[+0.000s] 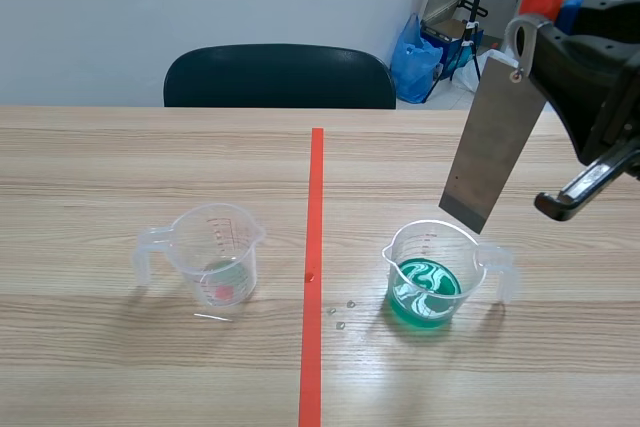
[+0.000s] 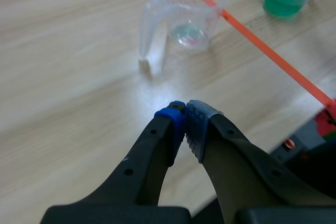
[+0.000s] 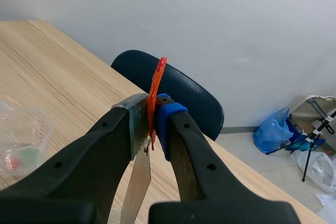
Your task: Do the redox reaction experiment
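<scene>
2 clear cups stand on the table (image 1: 100,167), 1 on each side of the red tape line (image 1: 316,207). The green cup (image 1: 435,277), at 3 o'clock from the line, holds green liquid. The almost empty cup (image 1: 212,257) is at 9 o'clock.

My right gripper (image 1: 522,52) is pinching a red holder with a metal plate (image 1: 492,152) on it. The plate hangs in the air with its low end just above the green cup's far rim. Its top leans toward 1 o'clock.

My left gripper (image 2: 186,124) is pressed together on nothing, with the almost empty cup at 12 o'clock ahead of it.

I think dipping comes next. I would go down slowly, keep the plate off the rim so the cup doesn't tip, and keep the pinch tight.
</scene>
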Controlling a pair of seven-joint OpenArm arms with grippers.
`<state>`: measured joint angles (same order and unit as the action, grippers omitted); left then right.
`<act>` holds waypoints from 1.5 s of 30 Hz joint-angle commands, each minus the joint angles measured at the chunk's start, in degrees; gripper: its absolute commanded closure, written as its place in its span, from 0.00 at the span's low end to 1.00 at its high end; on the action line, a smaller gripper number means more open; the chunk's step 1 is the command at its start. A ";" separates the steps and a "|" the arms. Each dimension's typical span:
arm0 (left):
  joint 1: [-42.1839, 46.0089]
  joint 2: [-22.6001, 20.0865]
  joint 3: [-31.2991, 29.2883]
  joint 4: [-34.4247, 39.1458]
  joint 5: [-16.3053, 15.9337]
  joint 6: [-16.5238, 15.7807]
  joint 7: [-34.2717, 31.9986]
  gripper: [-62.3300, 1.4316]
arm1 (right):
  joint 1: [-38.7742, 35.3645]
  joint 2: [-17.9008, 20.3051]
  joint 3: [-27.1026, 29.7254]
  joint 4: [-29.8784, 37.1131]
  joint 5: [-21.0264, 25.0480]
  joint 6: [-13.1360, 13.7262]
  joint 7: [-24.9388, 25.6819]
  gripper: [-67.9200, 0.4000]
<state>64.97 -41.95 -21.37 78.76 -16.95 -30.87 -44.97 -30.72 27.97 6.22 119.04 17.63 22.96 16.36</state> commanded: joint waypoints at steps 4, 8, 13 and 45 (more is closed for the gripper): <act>6.84 5.20 -2.03 -0.17 7.52 4.66 -8.87 0.93 | -0.04 0.44 0.37 1.36 1.03 -0.39 0.92 0.98; 10.47 7.58 -3.06 -0.17 12.39 6.16 -11.96 0.93 | -0.04 0.44 0.37 1.36 1.03 -0.39 0.92 0.98; 10.47 8.11 -3.21 -0.20 13.64 6.27 -12.66 0.93 | -0.04 0.44 0.37 1.36 1.03 -0.39 0.90 0.98; 10.47 10.80 -3.19 -0.81 4.26 6.32 -12.63 0.00 | -0.04 0.42 0.37 1.36 1.03 -0.39 0.92 0.98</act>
<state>75.37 -31.57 -24.40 77.49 -12.12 -24.23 -56.66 -30.72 27.97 6.22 119.04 17.65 22.96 16.38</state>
